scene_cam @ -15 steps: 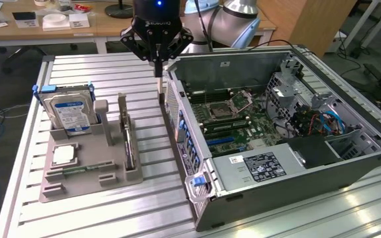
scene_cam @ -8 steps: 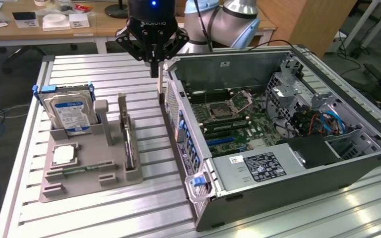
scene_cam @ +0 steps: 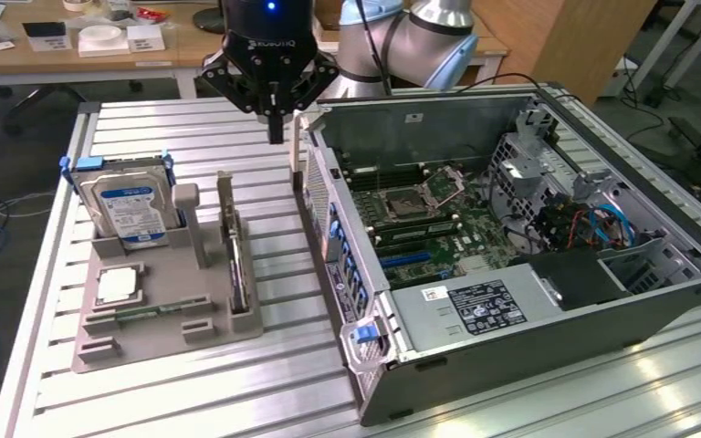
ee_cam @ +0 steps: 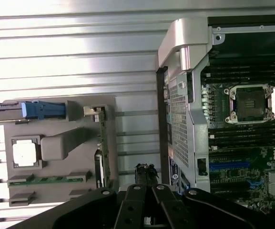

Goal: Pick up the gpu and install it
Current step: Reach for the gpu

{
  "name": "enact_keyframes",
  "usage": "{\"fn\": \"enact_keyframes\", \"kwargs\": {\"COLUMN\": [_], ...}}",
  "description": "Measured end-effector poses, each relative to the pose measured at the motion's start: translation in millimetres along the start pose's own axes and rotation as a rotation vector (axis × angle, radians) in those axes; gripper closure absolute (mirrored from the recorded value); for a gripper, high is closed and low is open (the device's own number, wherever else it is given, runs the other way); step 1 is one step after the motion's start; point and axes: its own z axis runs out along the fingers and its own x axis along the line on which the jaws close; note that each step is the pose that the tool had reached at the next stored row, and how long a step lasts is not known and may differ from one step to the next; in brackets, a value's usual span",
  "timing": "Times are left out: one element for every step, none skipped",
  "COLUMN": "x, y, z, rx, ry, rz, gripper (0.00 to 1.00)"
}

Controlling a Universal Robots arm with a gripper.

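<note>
— So, where's the claw right now?
— Your claw (scene_cam: 277, 128) hangs over the table (scene_cam: 289, 301), just outside the case (scene_cam: 509, 365), by the wall on the exterior view's left and toward that wall's far end. Its fingers are pressed together with nothing between them, and they touch nothing.
— And the gpu?
— You'll see the gpu (scene_cam: 236, 260) standing on edge in a slot of the grey holder (scene_cam: 156, 351). That puts it on the exterior view's left of the case, with a strip of bare table between the two. It is well apart from the claw. In the wrist view you get it edge-on, a narrow grey-and-black strip, with the fingertips over the gap between holder and case.
— Anything else in that holder?
— Yes, further from the case than the gpu you have the drive (scene_cam: 131, 205), upright in its blue bracket, and the square chip (scene_cam: 120, 286) lying flat in front of it.
— What about the case itself?
— It lies on its side, open on top, so you look straight down onto the green board (scene_cam: 448, 228)
</note>
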Motion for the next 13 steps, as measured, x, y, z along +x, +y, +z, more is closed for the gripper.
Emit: {"fn": "enact_keyframes", "kwargs": {"x": [1.1,2.2,3.3,4.3,5.4,6.6,7.8,9.1,10.4,11.9,13.3,14.6,15.7], "y": [-0.1,-0.2,-0.3,-0.3,-0.4,-0.5,-0.6,-0.8,-0.9,-1.0,-1.2,-1.3,-1.4], "z": [0.0,0.0,0.0,0.1,0.1,0.0,0.1,0.1,0.1,0.1,0.1,0.1,0.1], "rx": [0.0000,0.0000,0.0000,0.0000,0.0000,0.0000,0.0000,0.0000,0.0000,0.0000,0.0000,0.0000,0.0001], "ry": [0.0000,-0.0001,0.0000,-0.0001,-0.0001,0.0000,0.0000,-0.0001,0.0000,0.0000,-0.0001,0.0000,0.0000], "rz": [0.000,0.000,0.000,0.000,0.000,0.000,0.000,0.000,0.000,0.000,0.000,0.000,0.000], "gripper": [0.89,0.89,0.89,0.89,0.89,0.89,0.89,0.89,0.89,0.89,0.89,0.89,0.89]}}
